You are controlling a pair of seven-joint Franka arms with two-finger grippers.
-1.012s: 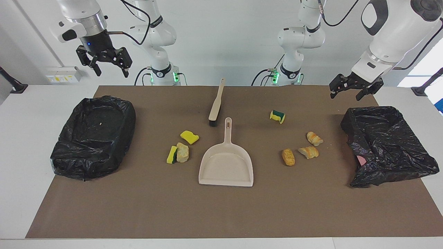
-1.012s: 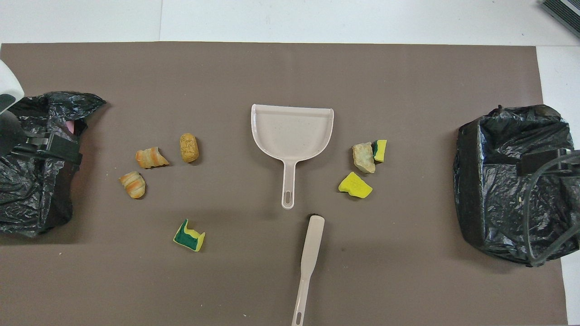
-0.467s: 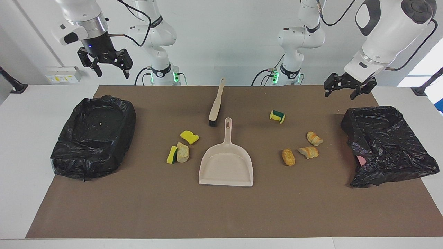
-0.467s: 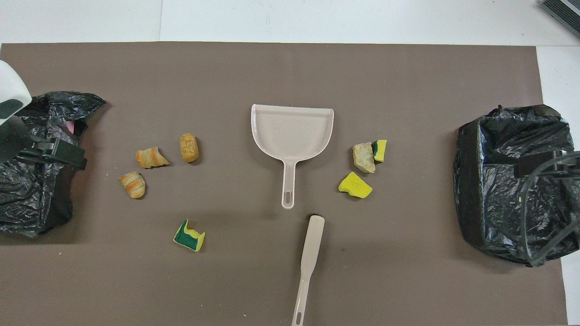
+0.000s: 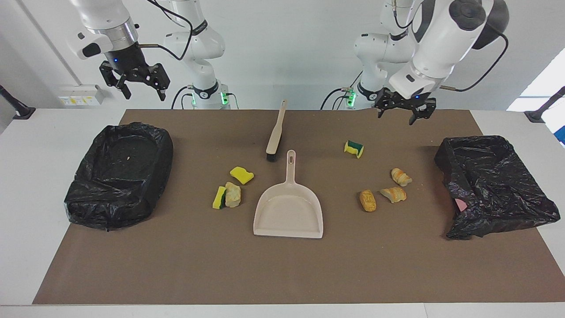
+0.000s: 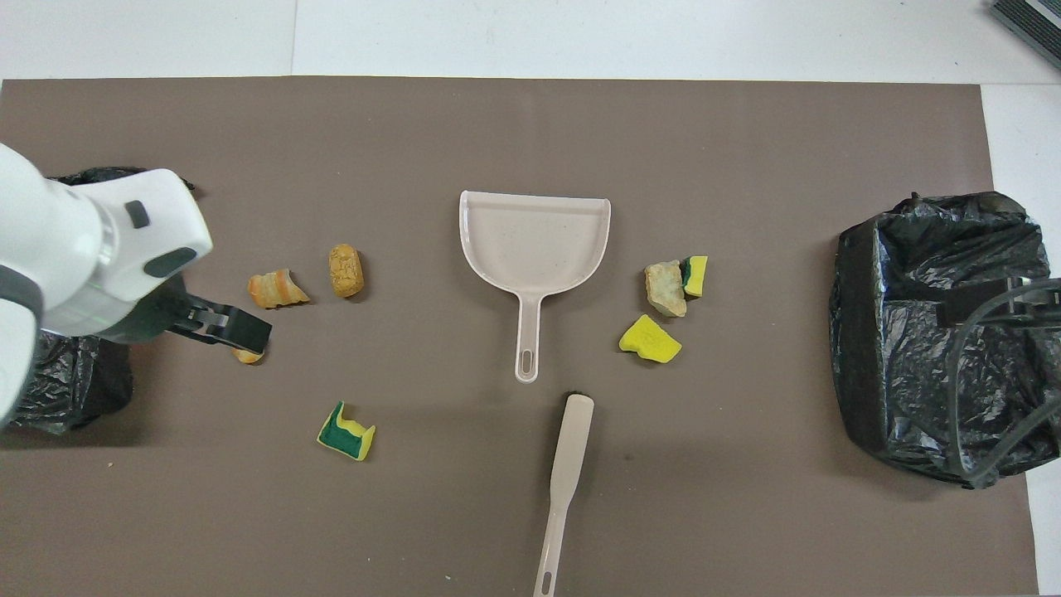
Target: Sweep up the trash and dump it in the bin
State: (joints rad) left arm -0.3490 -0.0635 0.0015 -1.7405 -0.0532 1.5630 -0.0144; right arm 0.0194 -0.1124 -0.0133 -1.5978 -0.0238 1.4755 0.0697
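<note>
From my remote station I see the brush (image 5: 276,129) lying nearest the robots, bristles toward the dustpan (image 5: 288,212), whose handle touches none of the trash. The left gripper (image 5: 401,110) hangs high over the bench's near strip at the left arm's end, jaws open and empty; the right gripper (image 5: 134,80) waits raised above the near edge at the right arm's end, jaws open too. One green-backed sponge (image 5: 354,148) sits just past the brush line. Farther out lie a yellow sponge (image 5: 241,175), then a sponge beside a bread chunk (image 5: 227,196), and three pastry pieces (image 5: 388,190) toward the left arm's end. A black-lined bin (image 5: 494,185) flanks each end (image 5: 119,174). I judge the trash light, soft and apt to tumble; the stiff brush is best taken mid-handle, the pan by its stem.
</note>
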